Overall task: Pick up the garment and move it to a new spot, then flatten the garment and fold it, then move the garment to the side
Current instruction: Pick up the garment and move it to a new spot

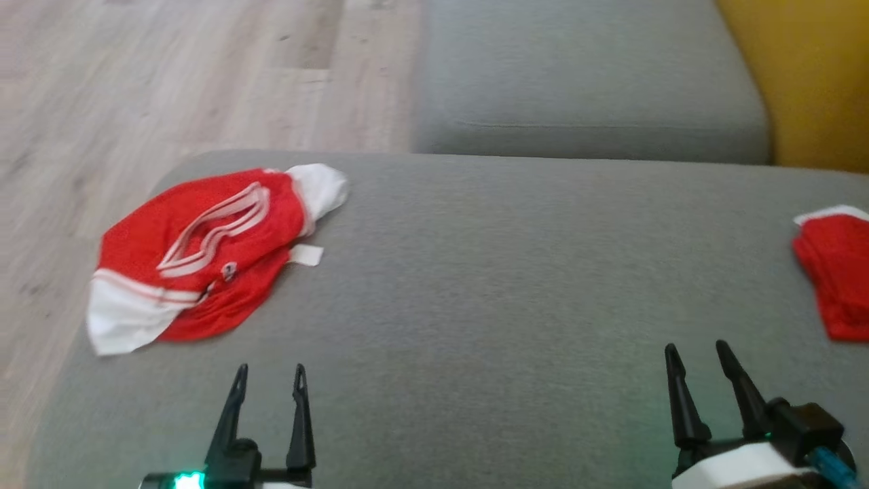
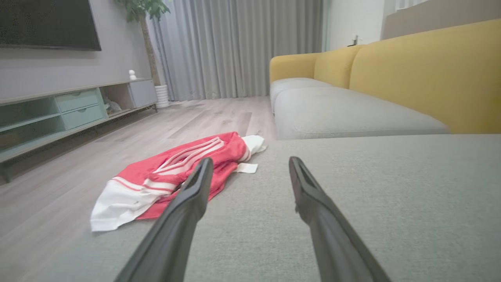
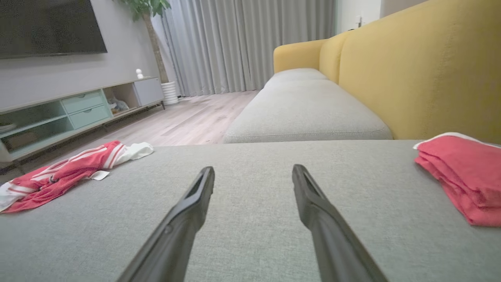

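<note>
Far to the left of my left gripper (image 1: pixel 271 370) I see the wood floor (image 1: pixel 170 75). In the left wrist view a low TV stand (image 2: pixel 70 109) runs along the wall on the far side of it.

The garment (image 1: pixel 197 258) is red with white stripes and white ends. It lies crumpled on the grey cushion (image 1: pixel 475 272), ahead of the left gripper and a little to its left, close to the cushion's left edge. One white end reaches that edge, on the floor side. A small white tag (image 1: pixel 305 255) sticks out of the garment toward the middle of the cushion.

In the left wrist view the tip of the left finger (image 2: pixel 199 176) covers part of the red cloth. The head view, however, shows the fingertips apart from the garment, with grey cushion between them. The left gripper has its fingers spread wide and nothing is between them. It stands over the near part of the cushion, and I cannot tell if it touches the fabric.

To the right, my right gripper (image 1: pixel 696 346) is over the near part of the same cushion, well apart from the left one. Its fingers are also spread wide and it holds nothing. They lean slightly to the left in the head view.

Ahead of the right gripper and to its right lies a folded pile (image 1: pixel 838 278) of red cloth with a white edge, near the cushion's right side. Beyond both grippers is a second cushion (image 1: pixel 584 75), also grey. To the right of that, behind the pile, rises the yellow backrest (image 1: pixel 808 75).
</note>
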`<state>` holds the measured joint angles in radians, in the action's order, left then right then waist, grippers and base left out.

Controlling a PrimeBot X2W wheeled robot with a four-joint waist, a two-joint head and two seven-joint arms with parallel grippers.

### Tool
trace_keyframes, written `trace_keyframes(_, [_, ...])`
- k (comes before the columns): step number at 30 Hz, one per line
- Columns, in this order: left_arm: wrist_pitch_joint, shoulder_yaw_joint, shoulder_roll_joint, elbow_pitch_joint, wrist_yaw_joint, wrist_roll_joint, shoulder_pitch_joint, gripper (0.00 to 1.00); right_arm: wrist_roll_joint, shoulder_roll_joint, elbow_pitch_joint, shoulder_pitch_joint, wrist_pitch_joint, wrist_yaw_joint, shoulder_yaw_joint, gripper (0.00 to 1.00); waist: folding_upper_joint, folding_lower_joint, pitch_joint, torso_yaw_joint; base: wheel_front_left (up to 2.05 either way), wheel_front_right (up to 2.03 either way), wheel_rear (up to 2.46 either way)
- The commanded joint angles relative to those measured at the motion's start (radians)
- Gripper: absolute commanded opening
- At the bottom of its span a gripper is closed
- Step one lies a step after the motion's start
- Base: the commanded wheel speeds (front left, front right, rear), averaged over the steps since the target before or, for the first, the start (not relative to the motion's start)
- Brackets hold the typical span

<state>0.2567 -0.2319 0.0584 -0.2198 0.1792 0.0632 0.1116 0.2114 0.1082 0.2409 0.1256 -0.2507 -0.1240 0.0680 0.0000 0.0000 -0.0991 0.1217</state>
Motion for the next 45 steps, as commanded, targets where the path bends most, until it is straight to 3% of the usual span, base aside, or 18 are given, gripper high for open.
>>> trace_keyframes(1, [0.005,0.043,-0.003,0.042,0.008,-0.011,-0.044,1.00,0.005,0.011,-0.027,-0.022,-0.011,-0.007,0.023,1.00,0.0000,0.0000,0.007,0.075,0.00,0.00,0.00])
trace_keyframes(13, [0.005,0.123,0.026,0.108,0.026,-0.020,-0.012,1.00,0.006,0.002,-0.032,-0.027,-0.011,-0.007,0.001,1.00,0.0000,0.0000,0.036,0.343,0.00,0.00,0.00])
trace_keyframes(18, [0.005,0.172,0.037,0.157,0.032,-0.013,-0.003,1.00,0.008,0.034,-0.030,-0.052,-0.011,-0.007,0.019,1.00,0.0000,0.0000,0.082,0.382,0.00,0.00,0.00])
trace_keyframes(23, [0.005,0.161,0.042,0.170,-0.004,-0.022,-0.119,1.00,0.004,0.118,-0.050,-0.073,-0.011,-0.007,0.017,1.00,0.0000,0.0000,0.201,0.412,0.00,0.00,0.00])
trace_keyframes(29, [0.005,0.142,0.023,0.105,-0.045,0.000,-0.362,1.00,0.011,0.303,-0.085,-0.135,-0.011,-0.007,0.031,1.00,0.0000,0.0000,0.387,0.368,0.00,0.00,0.00])
trace_keyframes(33, [0.005,0.125,0.009,-0.056,-0.099,0.054,-0.557,1.00,0.026,0.406,-0.116,-0.166,-0.011,-0.007,0.019,1.00,0.0000,0.0000,0.476,0.330,0.00,0.00,0.00])
trace_keyframes(40, [-0.090,0.159,0.005,-0.464,-0.143,0.164,-0.872,1.00,0.044,0.489,-0.166,-0.184,-0.011,-0.007,-0.007,1.00,0.0000,0.0000,0.589,0.256,0.00,0.00,0.00])
trace_keyframes(45, [-0.151,0.193,0.045,-0.691,-0.160,0.205,-1.012,1.00,0.052,0.504,-0.186,-0.212,-0.011,-0.007,-0.022,1.00,0.0000,0.0000,0.646,0.198,0.00,0.00,0.00])
